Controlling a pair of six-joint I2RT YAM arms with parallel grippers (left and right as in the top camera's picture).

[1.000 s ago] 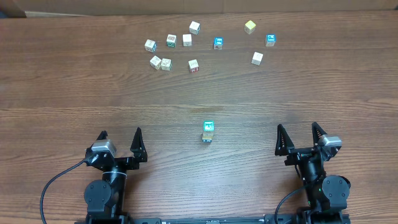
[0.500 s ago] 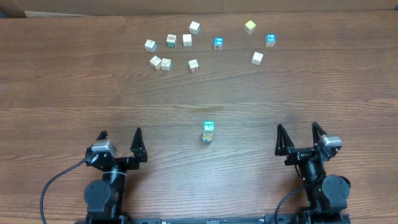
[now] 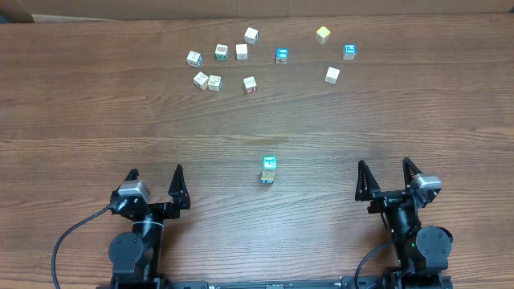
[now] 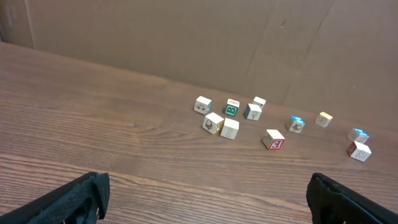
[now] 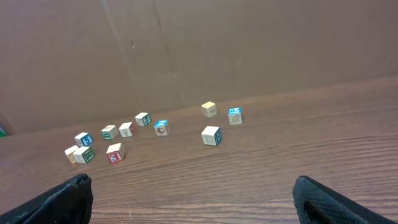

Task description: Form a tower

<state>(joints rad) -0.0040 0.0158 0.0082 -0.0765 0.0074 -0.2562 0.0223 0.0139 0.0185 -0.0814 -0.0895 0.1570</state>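
Nothing's budged since a second ago: arms and blocks all sit right where they were. The tower stands by itself on the wooden table, a narrow stack with a cyan-green block on top; from overhead I can't really count how many blocks are in it. The left gripper is parked on the near side of the tower, off to its left, and the right gripper sits near side to its right. Both are well apart from it, fingers spread wide with nothing in them. The loose cubes are scattered well beyond the tower on the far side, with a yellow-topped cube and a blue-topped cube off to its far right.
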